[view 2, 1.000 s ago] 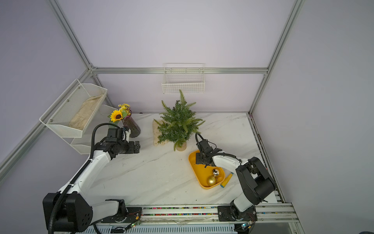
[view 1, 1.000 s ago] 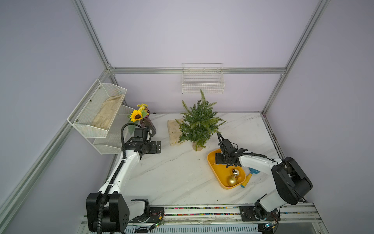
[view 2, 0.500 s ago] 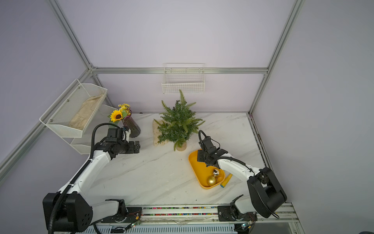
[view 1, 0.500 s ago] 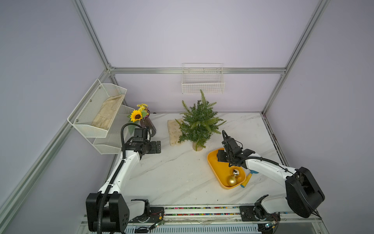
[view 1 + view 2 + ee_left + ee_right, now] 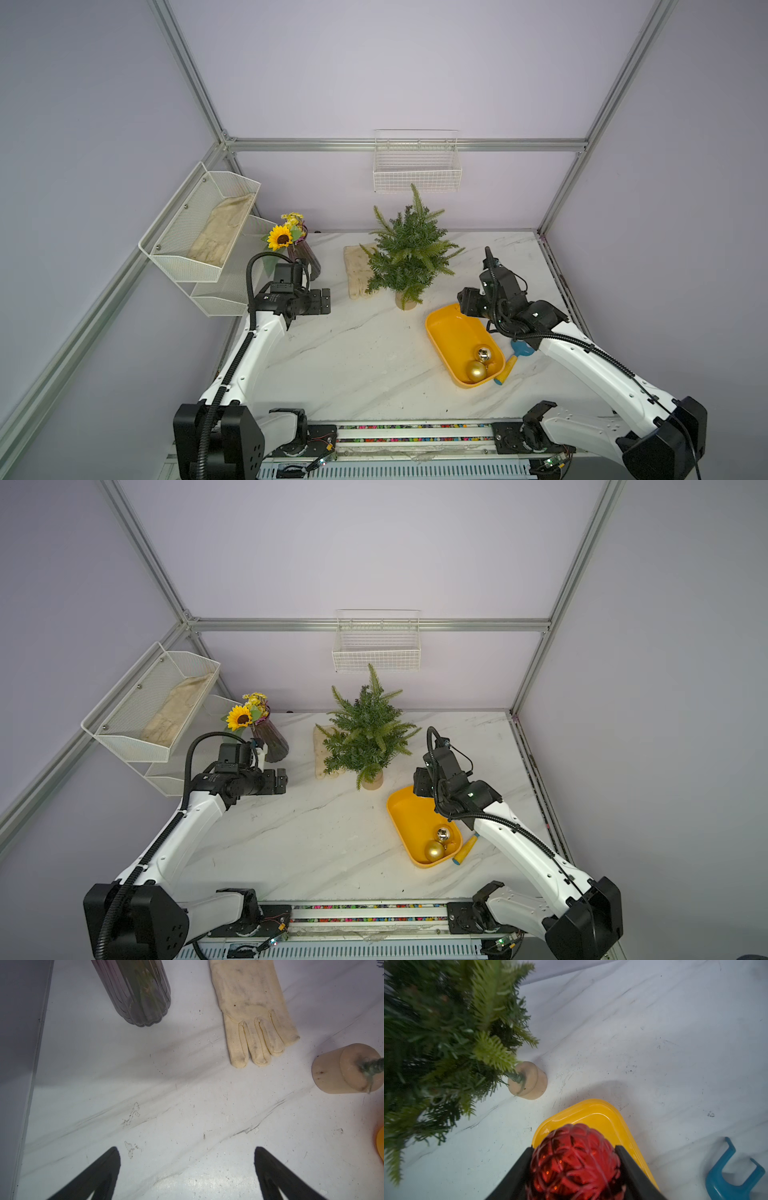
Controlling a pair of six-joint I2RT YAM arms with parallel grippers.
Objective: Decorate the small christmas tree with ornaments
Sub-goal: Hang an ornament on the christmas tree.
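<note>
Right wrist view: the right tool (image 5: 574, 1147) is squeezed on the red bumpy ball (image 5: 574, 1167), with one black finger on each side. It hangs over the end of the yellow tray (image 5: 593, 1113) nearest the small christmas tree (image 5: 446, 1032) and its pale round base (image 5: 527, 1080). I see no ball on the tree yet. The matte gold ball (image 5: 476, 371) and the shiny ball (image 5: 483, 354) sit side by side at the tray's other end. The left tool (image 5: 186, 1148) is wide and holds nothing, above bare tabletop (image 5: 187, 1095).

I think the job now is to carry the red ball to a branch. To do it well, go slowly and come in from the side. Tuck the ball deep among the needles before letting go. Push softly, because the small base looks easy to tip.
</note>
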